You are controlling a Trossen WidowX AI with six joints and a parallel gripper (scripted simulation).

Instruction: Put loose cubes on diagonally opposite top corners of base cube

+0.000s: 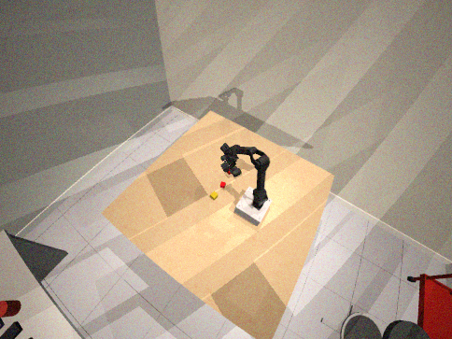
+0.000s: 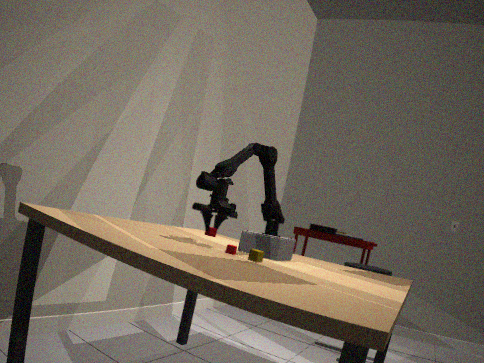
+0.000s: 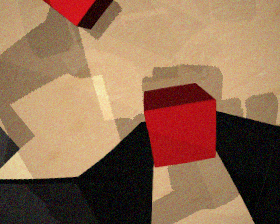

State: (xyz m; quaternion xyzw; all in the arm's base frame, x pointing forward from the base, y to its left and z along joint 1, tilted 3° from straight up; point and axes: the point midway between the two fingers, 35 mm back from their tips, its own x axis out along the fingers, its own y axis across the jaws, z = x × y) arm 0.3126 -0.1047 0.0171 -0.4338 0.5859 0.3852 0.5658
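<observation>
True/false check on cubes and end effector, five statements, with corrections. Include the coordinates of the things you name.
1. The black end effector [image 1: 230,169] [image 2: 212,229] [image 3: 178,123] is closed on a red cube [image 1: 229,172] [image 2: 211,232] [image 3: 181,135]. True.
2. The yellow cube [image 1: 214,195] [image 2: 256,256] has one red cube on top. False: its top is bare.
3. The second red cube [image 1: 222,185] [image 2: 231,249] [image 3: 72,9] rests on the wooden tabletop [image 1: 196,261] [image 2: 320,295] [image 3: 55,115]. True.
4. The wrist view shows the yellow cube. False: only the two red cubes.
5. The gripped cube touches the second red cube. False: they are apart.
</observation>
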